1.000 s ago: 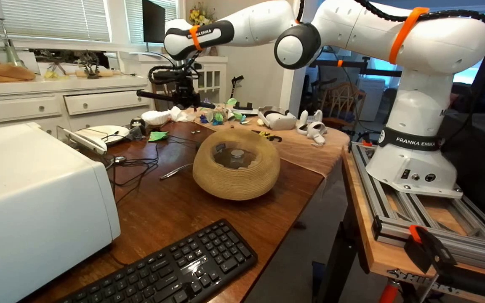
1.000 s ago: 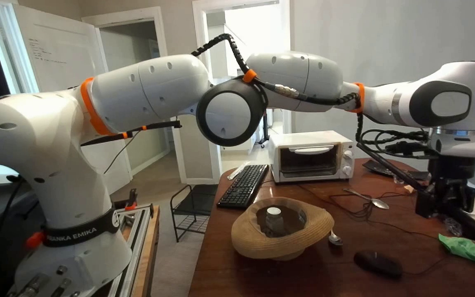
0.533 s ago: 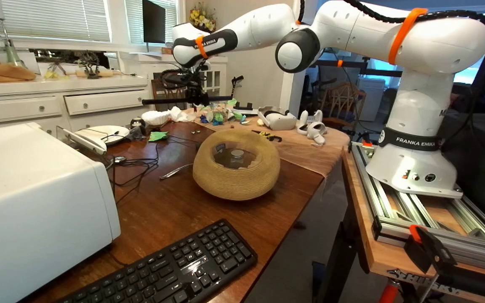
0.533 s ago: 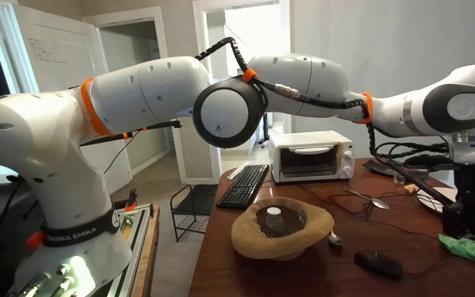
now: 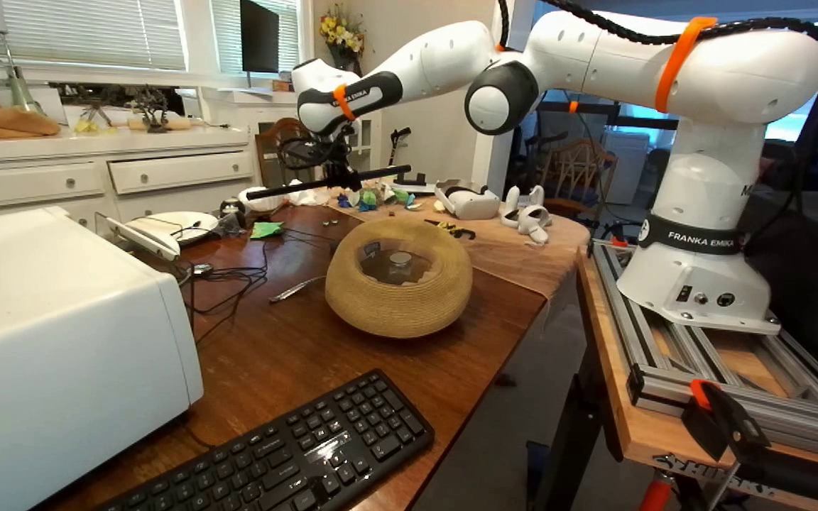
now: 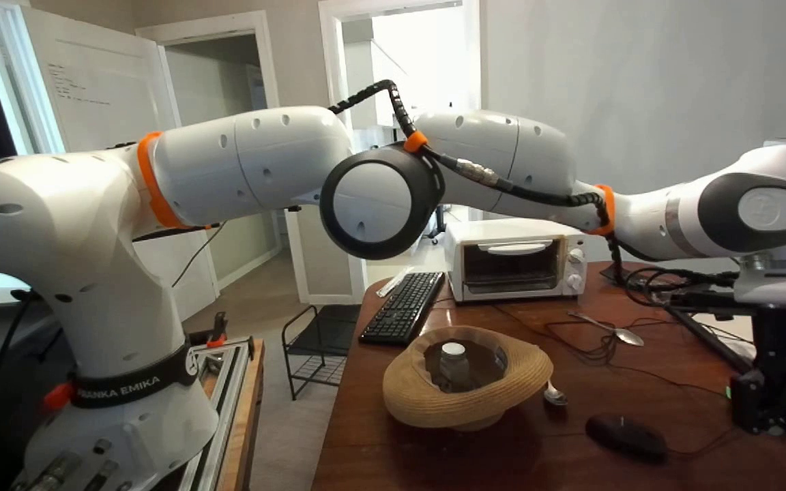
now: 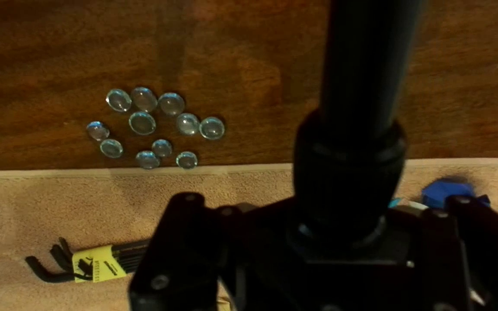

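My gripper is shut on a long black rod, which lies crosswise above the far part of the table. In the wrist view the rod runs up out of the jaws, and its thicker collar sits between the dark fingers. Below, several clear glass beads are scattered on the wood beside a tan cloth. A hex key set in a yellow holder lies on that cloth, left of the gripper. Partly hidden by the right finger is a blue object.
An upturned straw hat holds a jar with a white lid. Around it are a keyboard, toaster oven, mouse and cables. A white headset and controllers sit on the cloth; a green packet lies nearby.
The arm has come down and shifted right in both exterior views, carrying the rod. The rod has turned, so its left end in an exterior view now hangs lower than its right end.
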{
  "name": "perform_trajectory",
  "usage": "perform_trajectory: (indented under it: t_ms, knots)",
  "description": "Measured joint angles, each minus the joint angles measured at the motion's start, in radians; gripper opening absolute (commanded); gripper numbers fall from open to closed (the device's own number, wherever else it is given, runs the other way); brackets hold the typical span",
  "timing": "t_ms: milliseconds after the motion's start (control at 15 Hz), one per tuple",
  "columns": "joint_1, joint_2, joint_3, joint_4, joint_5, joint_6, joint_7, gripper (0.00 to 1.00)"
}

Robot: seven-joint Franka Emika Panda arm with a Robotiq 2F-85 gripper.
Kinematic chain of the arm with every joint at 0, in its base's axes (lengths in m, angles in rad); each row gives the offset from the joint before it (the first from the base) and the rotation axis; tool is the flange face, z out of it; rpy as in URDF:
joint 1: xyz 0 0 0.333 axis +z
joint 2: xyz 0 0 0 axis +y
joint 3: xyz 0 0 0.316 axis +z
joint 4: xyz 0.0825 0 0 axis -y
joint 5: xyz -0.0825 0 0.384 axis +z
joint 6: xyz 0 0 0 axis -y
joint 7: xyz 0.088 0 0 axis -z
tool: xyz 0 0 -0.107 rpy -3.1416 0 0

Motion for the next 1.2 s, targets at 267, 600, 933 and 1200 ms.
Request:
perform_trajectory:
  t_ms: [267,600,933,1200]
  knots:
    - [0.002,0.057,0.014,0.000,0.002,0.031,0.095,0.00]
    - [-0.006,0.096,0.029,-0.053,0.002,0.179,0.108,0.00]
    - [-0.011,0.095,0.045,-0.096,0.002,0.216,0.086,0.38]
    - [-0.013,0.087,0.045,-0.097,0.002,0.214,0.081,0.67]
